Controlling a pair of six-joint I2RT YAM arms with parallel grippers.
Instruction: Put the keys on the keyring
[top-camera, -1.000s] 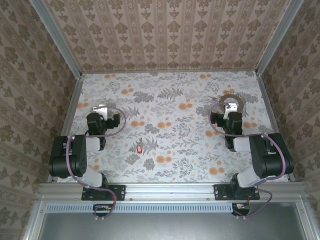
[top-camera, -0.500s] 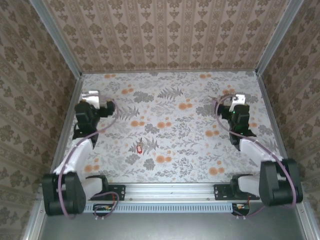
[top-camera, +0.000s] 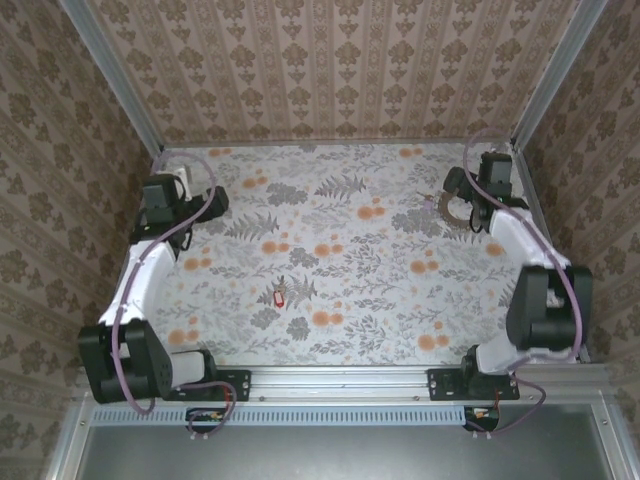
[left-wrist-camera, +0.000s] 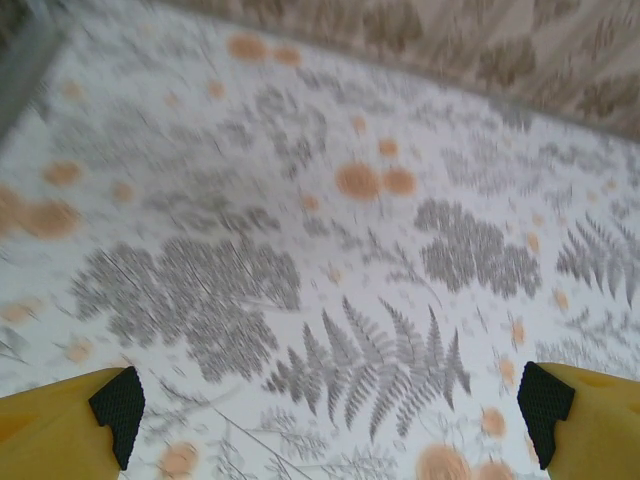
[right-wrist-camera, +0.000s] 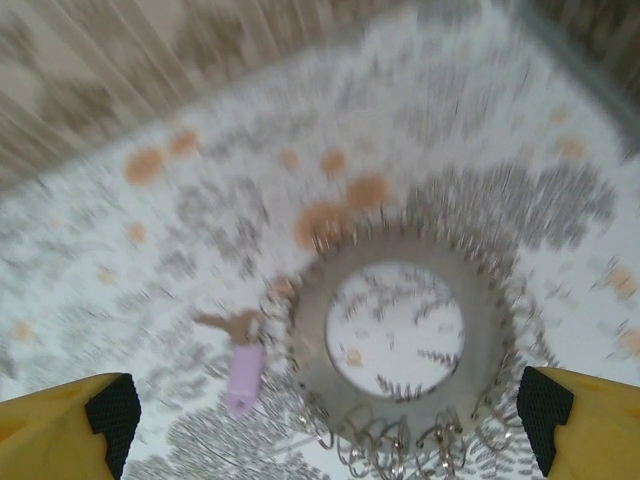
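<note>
Though it is round, the metal keyring (right-wrist-camera: 395, 408) looks toothed

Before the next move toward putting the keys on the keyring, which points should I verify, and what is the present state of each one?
1. Left gripper open and empty: ok.
2. Right gripper open and empty: ok.
3. Keyring lying flat on the table just ahead of the right gripper: ok.
4. Red key between a gripper's fingers: not ok; it lies mid-table, away from both grippers.
5. Opening in the keyring found: cannot tell, the wrist view is blurred.
6. Lilac-tagged key beside the keyring already attached: cannot tell.
</note>
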